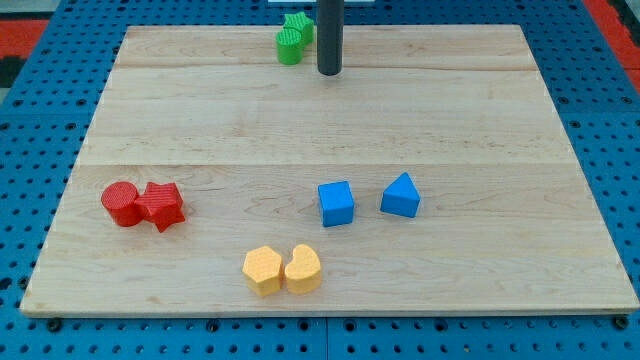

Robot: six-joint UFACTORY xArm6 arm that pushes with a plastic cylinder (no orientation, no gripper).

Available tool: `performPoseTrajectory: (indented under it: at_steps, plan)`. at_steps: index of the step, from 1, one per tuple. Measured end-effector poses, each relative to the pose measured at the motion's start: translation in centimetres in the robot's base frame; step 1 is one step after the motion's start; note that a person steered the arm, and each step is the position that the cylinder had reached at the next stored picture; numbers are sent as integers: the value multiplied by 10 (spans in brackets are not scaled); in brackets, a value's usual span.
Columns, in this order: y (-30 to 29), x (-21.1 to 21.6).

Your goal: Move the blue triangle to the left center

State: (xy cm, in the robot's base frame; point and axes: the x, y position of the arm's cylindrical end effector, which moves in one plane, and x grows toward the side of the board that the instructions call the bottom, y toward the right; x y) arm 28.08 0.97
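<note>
Rod only, no pincer: my tip [328, 72] rests near the bench's [480, 110] top edge, just right of the green blocks [293, 38]. The blue triangle [401, 195] sits right of centre, beside the blue cube [336, 203], well apart from my tip.

The scene is bright and evenly lit, with no dim corners. The pale wooden worktop [330, 130] shows its grain clearly and carries no strong glare, only a faint wash of brightness across its middle. Shadows are soft and short: a thin dark rim hugs the near side of the blue triangular block [401, 196], the blue cube [336, 203] and the pair of yellow blocks [283, 270], suggesting diffuse overhead light. Focus is sharp throughout; block edges look crisp. The worktop's sides converge toward the view's top from perspective, without visible bending at the edges.
</note>
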Motion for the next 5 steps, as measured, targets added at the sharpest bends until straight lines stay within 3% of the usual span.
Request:
performPoseTrajectory:
  at_steps: [4,5]
  plan:
    - [1,0]
    - [20,20]
